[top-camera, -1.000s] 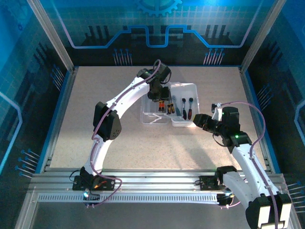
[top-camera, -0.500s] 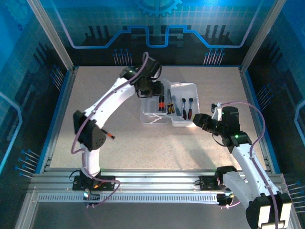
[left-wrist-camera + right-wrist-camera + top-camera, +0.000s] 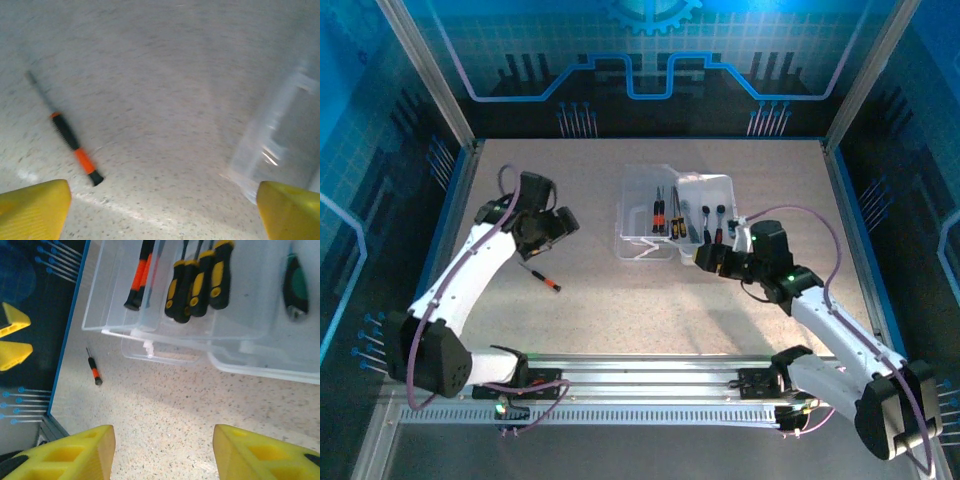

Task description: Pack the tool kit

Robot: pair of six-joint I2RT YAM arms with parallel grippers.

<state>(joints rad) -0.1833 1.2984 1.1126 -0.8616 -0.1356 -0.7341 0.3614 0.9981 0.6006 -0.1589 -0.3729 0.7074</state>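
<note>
Clear plastic case (image 3: 642, 243) lies lid-back on the tabletop (image 3: 620, 310) with tools (image 3: 672, 216) inside, an orange screwdriver (image 3: 542, 277) loose near the empty, wide-spread left hand (image 3: 562, 222), and the right hand (image 3: 703, 258) parted and empty beside the case.

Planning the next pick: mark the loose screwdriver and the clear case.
loose screwdriver (image 3: 67, 136), left wrist view, black grip of its handle.
clear case (image 3: 635, 215), top external view, bare floor left of the tools.

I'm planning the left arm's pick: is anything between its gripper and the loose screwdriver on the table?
Nothing visible. The left gripper is open over bare table; the screwdriver lies alone ahead of it, the case off to one side.
</note>
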